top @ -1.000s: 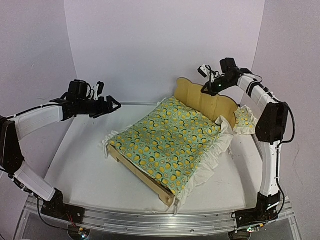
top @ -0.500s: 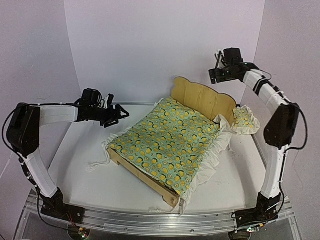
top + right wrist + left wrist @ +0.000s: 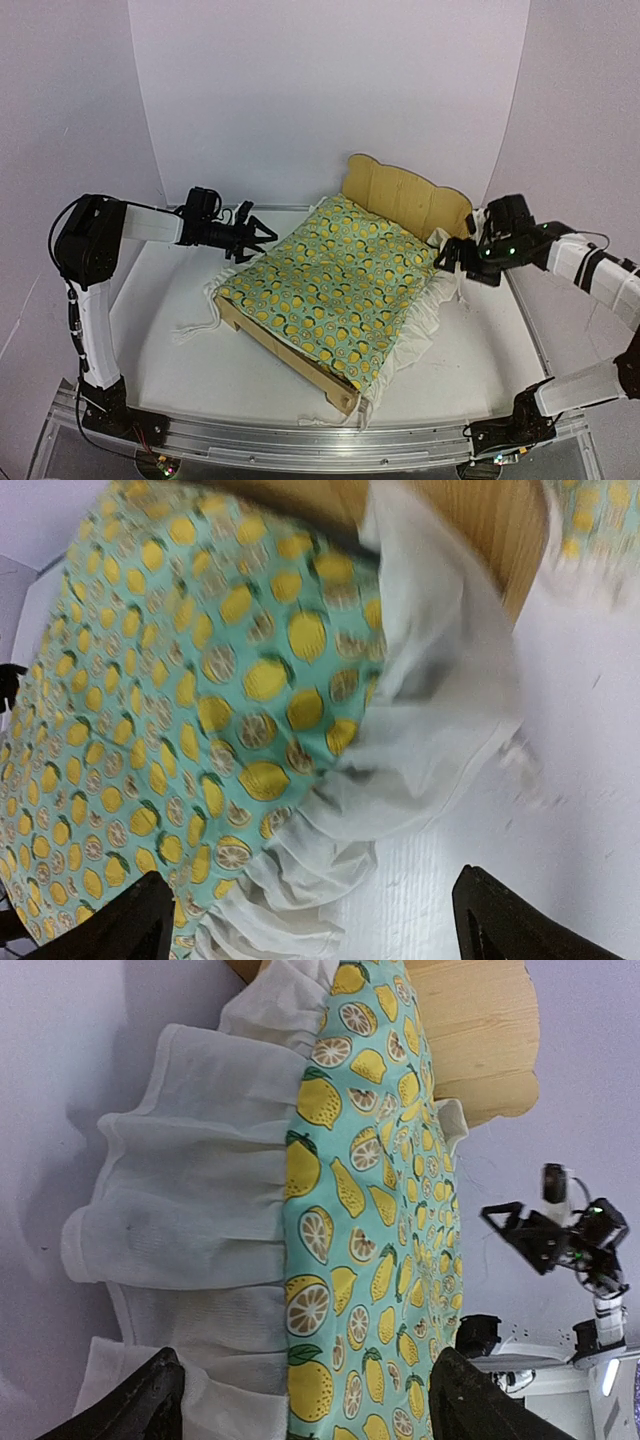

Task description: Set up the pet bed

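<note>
At the far left of the white worktop [image 3: 150, 350] the left arm reaches in toward the middle, and the left gripper [image 3: 258, 243] hangs just beside the far left corner of the pet bed [image 3: 405, 195], its jaws spread wide. The left wrist view shows its two dark fingers [image 3: 130, 1410] well apart, with the white ruffle between and beyond them; whether they touch the cloth cannot be told. The pet bed stands at the middle of the worktop, set at an angle, its curved plywood headboard at the far right and its low foot rail toward the near edge. A lemon-print blanket [image 3: 335, 285] covers its whole top and hides what lies beneath. The blanket's ruffle spills onto the worktop at the left and hangs in a bunched fold over the right rail. To the right, the right gripper [image 3: 456, 245] is low by the right end of the headboard, just beside that bunched ruffle, jaws standing wide apart. A small matching pillow [image 3: 590, 520] lies just beyond the headboard's right end, blurred in the right wrist view. A metal rail [image 3: 300, 440] runs along the near edge.
</note>
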Robot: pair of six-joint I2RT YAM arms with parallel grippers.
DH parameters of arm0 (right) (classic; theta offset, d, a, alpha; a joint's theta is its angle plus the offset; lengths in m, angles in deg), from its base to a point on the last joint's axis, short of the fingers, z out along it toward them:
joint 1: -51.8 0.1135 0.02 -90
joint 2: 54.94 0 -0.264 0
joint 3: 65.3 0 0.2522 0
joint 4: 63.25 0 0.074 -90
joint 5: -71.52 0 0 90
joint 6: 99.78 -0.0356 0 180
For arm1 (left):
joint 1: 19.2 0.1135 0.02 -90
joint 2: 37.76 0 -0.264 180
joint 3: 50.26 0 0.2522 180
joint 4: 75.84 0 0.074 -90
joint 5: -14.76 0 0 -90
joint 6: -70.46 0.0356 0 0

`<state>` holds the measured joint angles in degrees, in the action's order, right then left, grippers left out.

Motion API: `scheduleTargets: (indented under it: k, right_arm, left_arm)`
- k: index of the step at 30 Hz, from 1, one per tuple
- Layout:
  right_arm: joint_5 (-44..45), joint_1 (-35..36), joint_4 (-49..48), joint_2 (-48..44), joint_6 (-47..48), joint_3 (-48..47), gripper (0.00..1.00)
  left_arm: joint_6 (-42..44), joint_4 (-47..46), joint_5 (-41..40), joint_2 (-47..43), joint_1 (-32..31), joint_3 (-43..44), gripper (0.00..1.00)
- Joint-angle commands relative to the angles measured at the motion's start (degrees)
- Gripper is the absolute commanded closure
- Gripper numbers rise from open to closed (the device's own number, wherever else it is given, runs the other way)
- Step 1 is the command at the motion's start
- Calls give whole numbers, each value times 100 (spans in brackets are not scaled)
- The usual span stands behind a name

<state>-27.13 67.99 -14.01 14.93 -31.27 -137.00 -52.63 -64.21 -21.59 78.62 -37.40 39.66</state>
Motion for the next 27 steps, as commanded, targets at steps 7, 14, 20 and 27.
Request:
scheduleTargets:
  k: [7,14,20,27]
  right_arm:
    - [-2307,-160,-3748,499,-2485,1991,14]
    - [-2601,-162,-4477,1827,-1750,1062,25]
    - [-2768,-152,-4956,3613,-1127,-810,23]
    - [-3566,11,-4814,6409,-853,-4237,19]
  left_arm:
    - [-803,-1425,788,-205,-235,-654,16]
    - [-1438,-2352,547,-652,-280,-1767,18]
    - [-2158,-3281,-90,-1305,-545,-2921,19]
    - [-2515,-3750,-1121,-1667,-1643,-3418,19]
